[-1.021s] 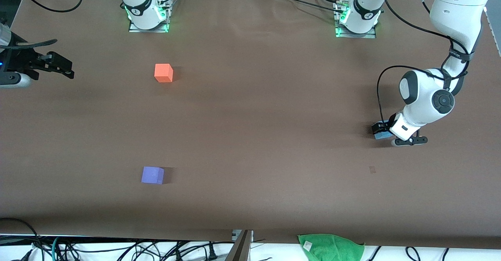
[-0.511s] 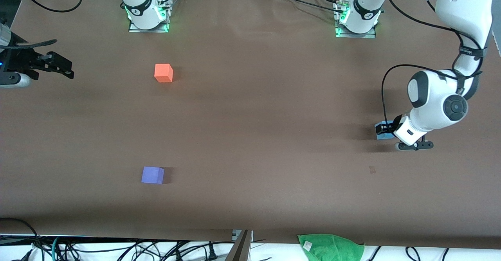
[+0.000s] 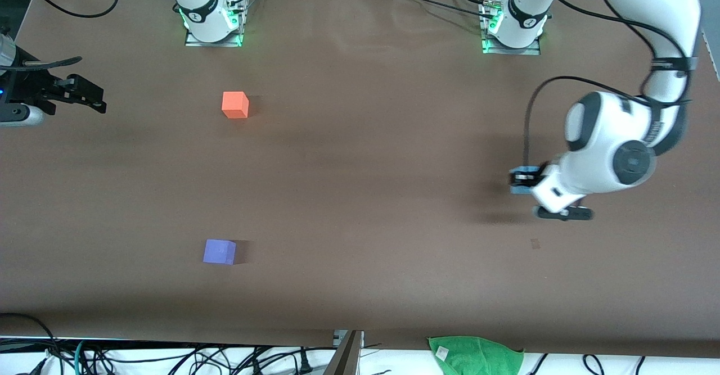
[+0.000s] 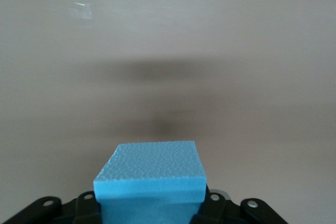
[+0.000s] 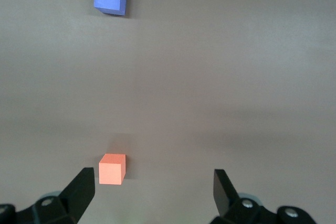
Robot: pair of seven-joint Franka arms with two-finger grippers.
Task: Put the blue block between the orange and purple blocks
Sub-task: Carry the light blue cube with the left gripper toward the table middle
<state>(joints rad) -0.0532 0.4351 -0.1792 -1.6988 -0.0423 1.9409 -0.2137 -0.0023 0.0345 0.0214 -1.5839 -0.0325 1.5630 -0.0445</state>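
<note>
My left gripper (image 3: 522, 179) is pinched on the blue block (image 3: 523, 171), which sits between my fingers and sticks out past their tips in the left wrist view (image 4: 149, 182). The block is clear of the table (image 3: 360, 195), hanging over the stretch at the left arm's end, with its shadow lying on the brown surface below.

The orange block (image 3: 234, 105) and the purple block (image 3: 219, 251) lie well apart from what I hold, both toward the right arm's end of the table. The purple one is nearer the front camera than the orange one, with bare table between them.

My right gripper (image 3: 84, 96) waits over the table's edge at the right arm's end, its fingers (image 5: 81, 190) spread wide with nothing between them.
</note>
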